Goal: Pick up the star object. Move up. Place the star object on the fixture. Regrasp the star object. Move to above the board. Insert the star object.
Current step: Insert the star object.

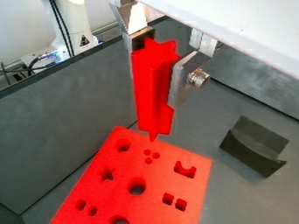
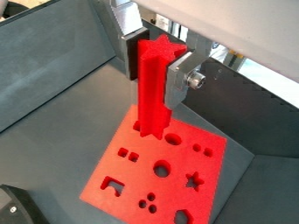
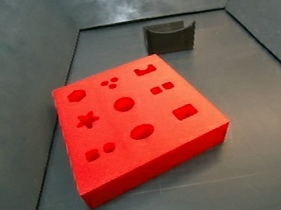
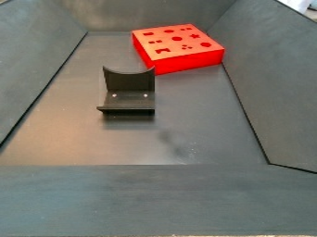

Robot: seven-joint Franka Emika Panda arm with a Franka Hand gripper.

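Observation:
My gripper [image 1: 156, 66] is shut on the star object [image 1: 152, 87], a long red prism with a star-shaped end, held upright by its upper part; this shows in both wrist views [image 2: 155, 66]. The prism [image 2: 152, 96] hangs over the red board [image 1: 122, 144], with its lower end over the board's edge region near a round hole. The board's star-shaped hole [image 2: 195, 182] lies apart from the prism's lower end. Both side views show the board [image 3: 154, 166] [image 4: 186, 57] with several shaped holes, but neither the gripper nor the star object.
The dark fixture [image 3: 170, 36] stands on the floor beyond the board, empty; it also shows in a side view [image 4: 126, 91] and a wrist view [image 1: 254, 144]. Grey sloping walls enclose the floor on all sides.

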